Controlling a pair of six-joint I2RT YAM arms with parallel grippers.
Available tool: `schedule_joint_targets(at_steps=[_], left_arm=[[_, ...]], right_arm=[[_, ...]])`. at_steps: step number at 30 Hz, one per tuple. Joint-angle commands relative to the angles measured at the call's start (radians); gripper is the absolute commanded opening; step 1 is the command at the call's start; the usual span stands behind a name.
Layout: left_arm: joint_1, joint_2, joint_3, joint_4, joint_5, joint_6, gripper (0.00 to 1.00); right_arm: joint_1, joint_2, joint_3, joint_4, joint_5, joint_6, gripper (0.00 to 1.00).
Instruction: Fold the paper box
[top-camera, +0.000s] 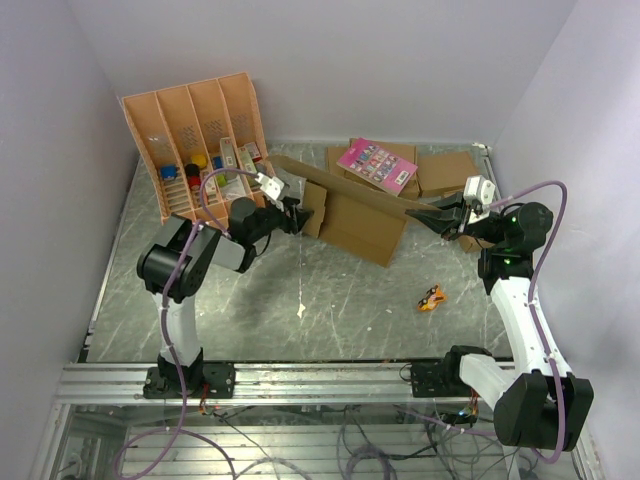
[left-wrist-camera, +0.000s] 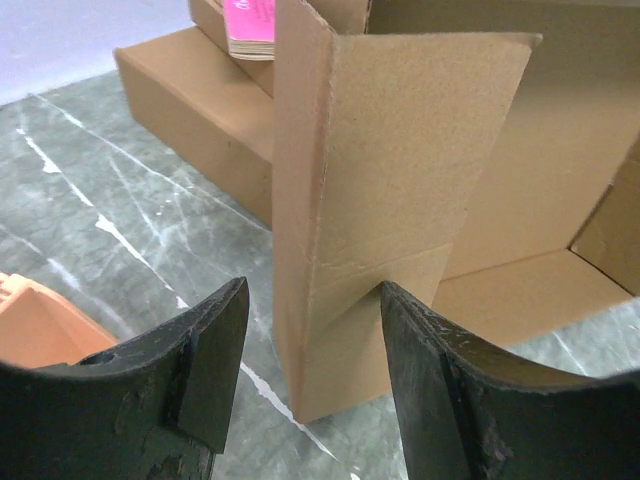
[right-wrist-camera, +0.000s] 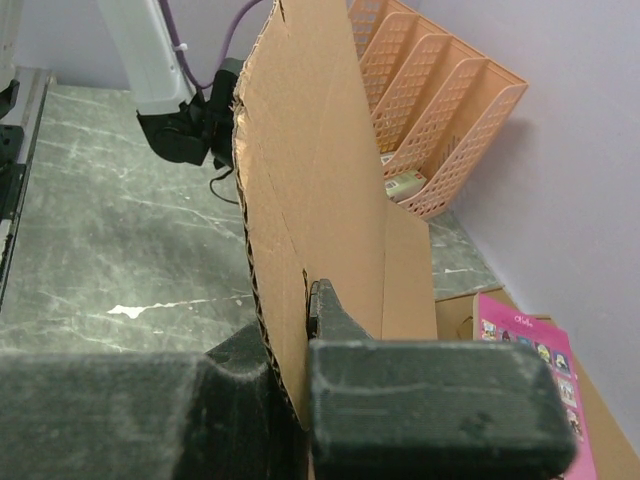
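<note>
right end effector (right-wrist-camera: 303, 330) pinches the paper box (right-wrist-camera: 320, 180) panel; left end effector (left-wrist-camera: 312, 305) spread around its flap

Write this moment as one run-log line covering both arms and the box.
left gripper: open, fingers either side of upright end flap | right gripper: shut on paper box raised panel | fold: unfinished

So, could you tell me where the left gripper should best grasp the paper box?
Probably the upright end flap of the paper box, approached head-on by the left gripper: its broad face faces the open fingers, which are either side of it.
</note>
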Motion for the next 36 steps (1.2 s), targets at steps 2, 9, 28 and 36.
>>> schedule_joint_targets(at_steps=[2,9,28,36], left_arm=[[-0.053,0.013,-0.028,0.115,-0.243,0.056,0.65],[-0.072,0.026,-0.014,0.135,-0.334,0.045,0.58],[-0.056,0.052,0.047,0.095,-0.239,0.049,0.78],[-0.018,0.086,0.048,0.21,-0.094,0.003,0.83]], right_arm=[[-0.004,-0.003,-0.016,-0.055,-0.032,0.033,0.0],[-0.004,-0.008,-0.017,-0.067,-0.037,0.03,0.0],[-0.004,-0.012,-0.016,-0.087,-0.05,0.027,0.0],[-0.005,-0.007,-0.016,-0.058,-0.05,0.064,0.0]])
